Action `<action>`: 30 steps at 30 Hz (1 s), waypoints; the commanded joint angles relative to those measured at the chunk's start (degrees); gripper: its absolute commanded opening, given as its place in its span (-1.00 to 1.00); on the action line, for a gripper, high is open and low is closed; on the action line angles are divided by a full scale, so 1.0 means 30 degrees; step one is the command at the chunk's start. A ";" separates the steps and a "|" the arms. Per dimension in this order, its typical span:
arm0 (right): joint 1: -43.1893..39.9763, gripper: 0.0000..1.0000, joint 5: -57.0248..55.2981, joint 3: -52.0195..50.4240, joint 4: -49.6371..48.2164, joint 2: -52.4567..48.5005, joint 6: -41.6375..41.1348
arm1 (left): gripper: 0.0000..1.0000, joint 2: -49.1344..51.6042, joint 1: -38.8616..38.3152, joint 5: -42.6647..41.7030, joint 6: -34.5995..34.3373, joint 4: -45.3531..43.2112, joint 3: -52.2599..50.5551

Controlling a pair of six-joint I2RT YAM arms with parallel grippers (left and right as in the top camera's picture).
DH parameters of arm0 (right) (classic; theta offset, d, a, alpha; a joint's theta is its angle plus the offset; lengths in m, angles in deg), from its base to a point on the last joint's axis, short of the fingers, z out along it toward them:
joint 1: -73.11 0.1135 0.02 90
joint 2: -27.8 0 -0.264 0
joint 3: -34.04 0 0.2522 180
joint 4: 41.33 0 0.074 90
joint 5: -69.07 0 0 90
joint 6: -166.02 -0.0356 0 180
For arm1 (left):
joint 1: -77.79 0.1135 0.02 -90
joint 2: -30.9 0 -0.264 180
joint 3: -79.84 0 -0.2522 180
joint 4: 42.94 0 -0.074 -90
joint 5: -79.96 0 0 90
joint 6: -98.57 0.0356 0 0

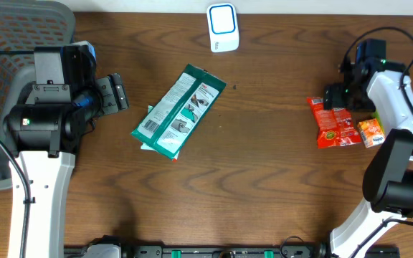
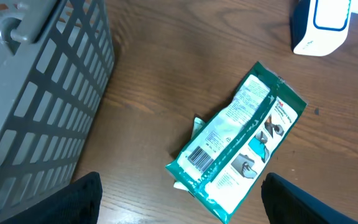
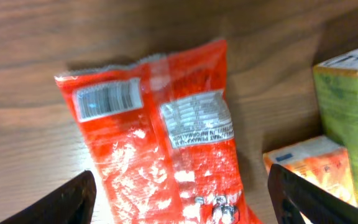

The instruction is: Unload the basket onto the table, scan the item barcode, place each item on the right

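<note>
My left gripper (image 2: 182, 193) and right gripper (image 3: 179, 186) both gape empty. The red packet (image 3: 166, 143), well right of the scanner (image 1: 222, 27), looks slick: pinching could crease its barcode (image 3: 107, 99).

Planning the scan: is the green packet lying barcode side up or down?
Up: the green packet lies flat, its barcode showing near one end.
</note>
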 commanded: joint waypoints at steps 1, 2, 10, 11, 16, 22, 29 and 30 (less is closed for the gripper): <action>0.0182 0.63 0.3300 0.1734 0.1530 0.0408 -0.0080 | 0.65 0.0000 -0.0015 0.0175 -0.0175 0.0066 0.0342; 0.0255 0.60 0.4583 0.1843 0.1938 0.0408 -0.0073 | 0.65 0.0000 -0.0015 0.0175 -0.0175 0.0066 0.0342; 0.1610 0.50 0.7963 -0.0117 0.2040 0.0386 0.0357 | 0.66 0.0000 -0.0015 0.0175 -0.0175 0.0066 0.0342; 0.1814 0.51 0.7956 -0.0452 0.1734 0.0379 0.0357 | 0.65 0.0000 -0.0015 0.0175 -0.0175 0.0066 0.0342; 0.2863 0.53 0.7395 -0.2936 -0.1406 0.0379 0.0350 | 0.65 0.0000 -0.0015 0.0175 -0.0175 0.0066 0.0342; 0.3861 0.45 0.4699 -0.5748 -0.5078 0.0372 0.0350 | 0.65 0.0000 -0.0015 0.0175 -0.0175 0.0066 0.0342; 0.3497 0.25 0.0131 -0.6113 -0.4845 0.0372 0.0350 | 0.65 0.0000 -0.0015 0.0175 -0.0175 0.0066 0.0342; 0.3439 0.26 -0.0750 -0.6113 -0.4714 0.0372 0.0350 | 0.65 0.0000 -0.0015 0.0175 -0.0175 0.0066 0.0342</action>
